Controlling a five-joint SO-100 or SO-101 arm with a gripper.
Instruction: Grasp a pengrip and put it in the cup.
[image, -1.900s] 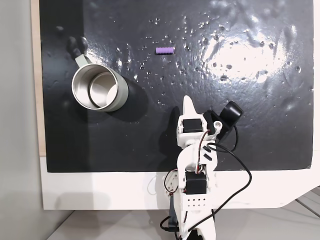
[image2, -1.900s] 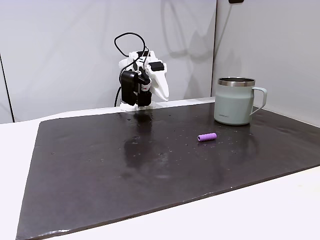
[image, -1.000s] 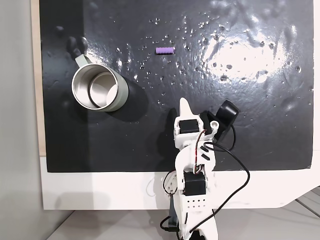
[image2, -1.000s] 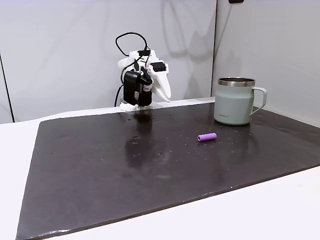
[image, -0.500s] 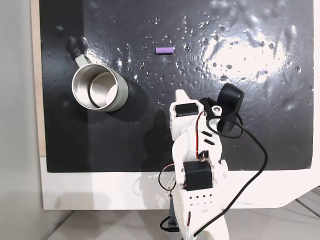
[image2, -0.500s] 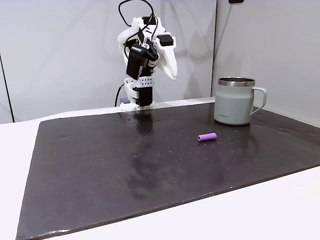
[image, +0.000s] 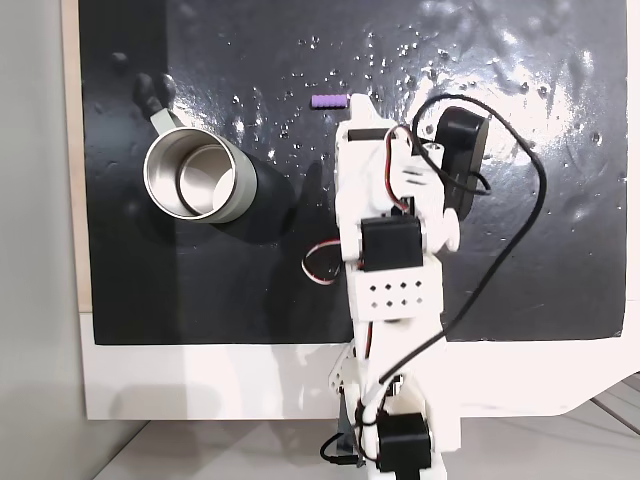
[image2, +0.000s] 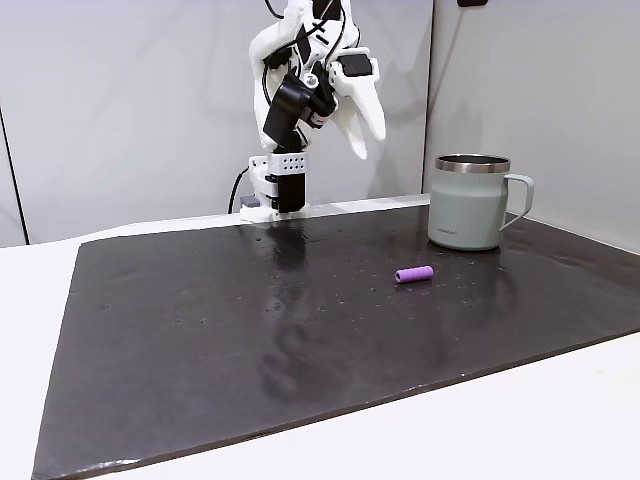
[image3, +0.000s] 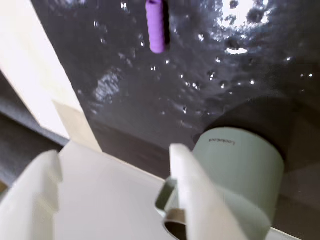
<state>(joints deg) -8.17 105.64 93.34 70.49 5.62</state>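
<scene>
Ahead of my raised jaws (image3: 112, 165), which stand apart and empty, the pengrip (image2: 413, 274) lies flat on the dark surface (image2: 200, 340), long axis pointing away in the wrist view, near the cup (image2: 468, 203).

White printed arm with black servos and loose black cables

The arm (image: 390, 290) fills the lower centre of a fixed view: white plastic shells; black servo blocks; a plate with a grid of small holes; a red-and-white wire loop; its tool (image2: 368, 120) has pale pointed fingers (image3: 200, 200).
</scene>
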